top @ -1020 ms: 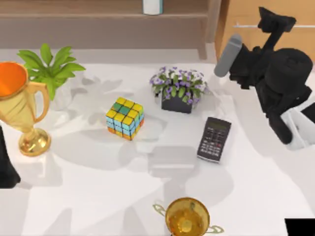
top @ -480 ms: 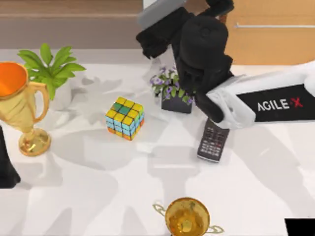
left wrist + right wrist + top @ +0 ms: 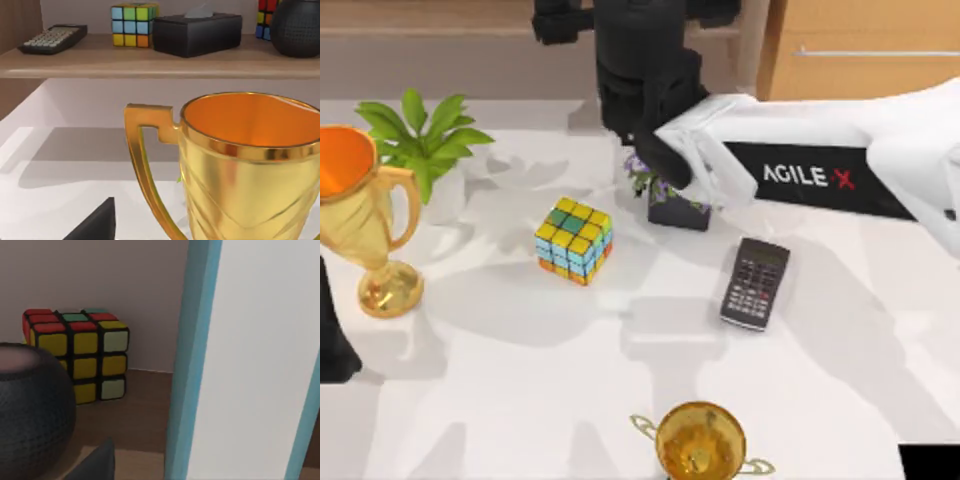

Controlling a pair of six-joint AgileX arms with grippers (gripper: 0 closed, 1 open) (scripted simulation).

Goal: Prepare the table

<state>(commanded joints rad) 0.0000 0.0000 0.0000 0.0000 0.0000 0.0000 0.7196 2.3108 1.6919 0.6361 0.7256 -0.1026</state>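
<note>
**Table** (image 3: 520,390): broad white top, faintly glossy, under all the items, runs from near edge to shelf.
- Handling (est.): rigid, heavy, fixed, not a thing to lift. Nothing on it to take hold of, so grip the items, not the top. Smooth, so items prob. slide if nudged.

**On it, near to far:**
- gold cup (image 3: 700,445), near edge
- calculator (image 3: 756,283), flat, right of centre
- colour cube (image 3: 574,241)
- gold trophy (image 3: 365,215), left side
- flower pot (image 3: 675,208), partly under right arm (image 3: 800,175)
- green plant (image 3: 420,140)

**Left gripper** (image 3: 95,225): low beside trophy, idle; pincer state can't tell.

**Right gripper** (image 3: 632,20): far end, at wooden shelf (image 3: 440,45), close to a white, teal-edged item (image 3: 250,360); pincer state can't tell.
</note>
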